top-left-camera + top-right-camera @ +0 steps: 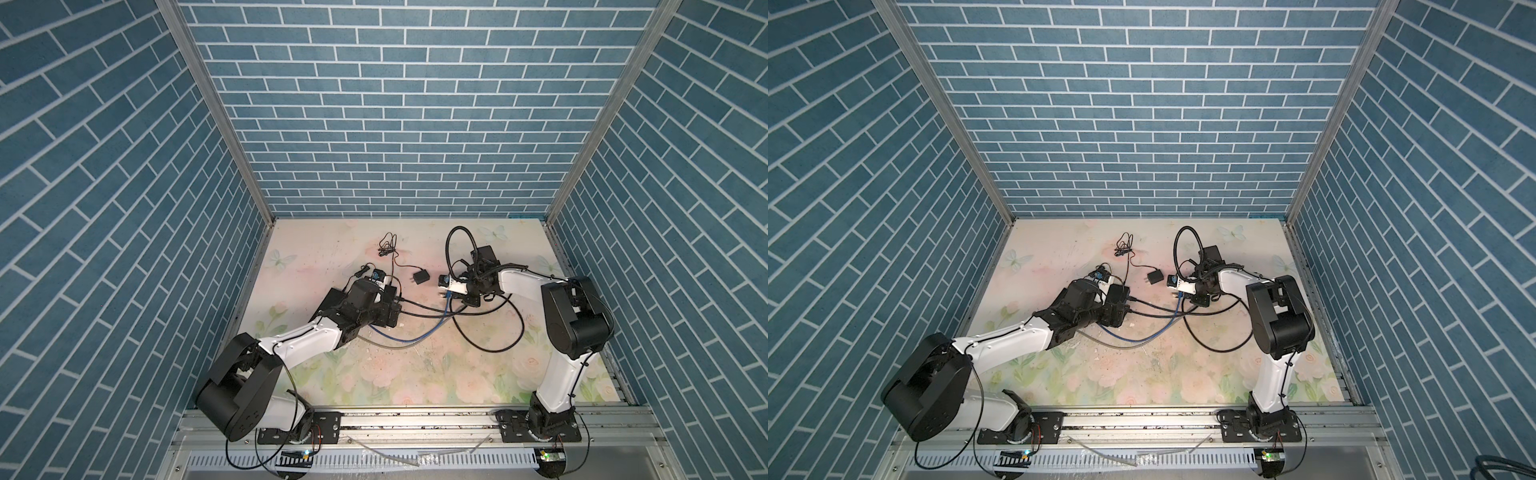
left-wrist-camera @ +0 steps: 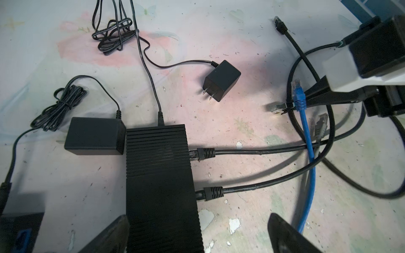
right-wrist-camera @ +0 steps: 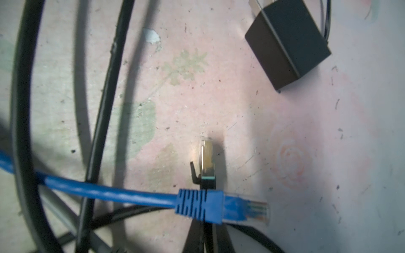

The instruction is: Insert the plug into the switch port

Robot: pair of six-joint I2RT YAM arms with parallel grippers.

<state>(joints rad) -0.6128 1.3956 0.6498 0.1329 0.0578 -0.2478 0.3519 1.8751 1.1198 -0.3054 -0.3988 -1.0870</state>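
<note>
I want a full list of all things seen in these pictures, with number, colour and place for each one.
switch: one, black, on the table under the left gripper
black cables: two, black, plugged into the switch's side
blue cable: one, blue, loose, lying across the right gripper's fingers
grey cable: one, grey, loose beside the blue cable
plug: one, metal with black boot, in the right gripper
small adapter: one, black, alone mid-table
large adapter: one, black, touching the switch
table: one, pastel floral
walls: three, blue brick
left gripper: one, black, open
right gripper: one, black, shut on the plug
</note>
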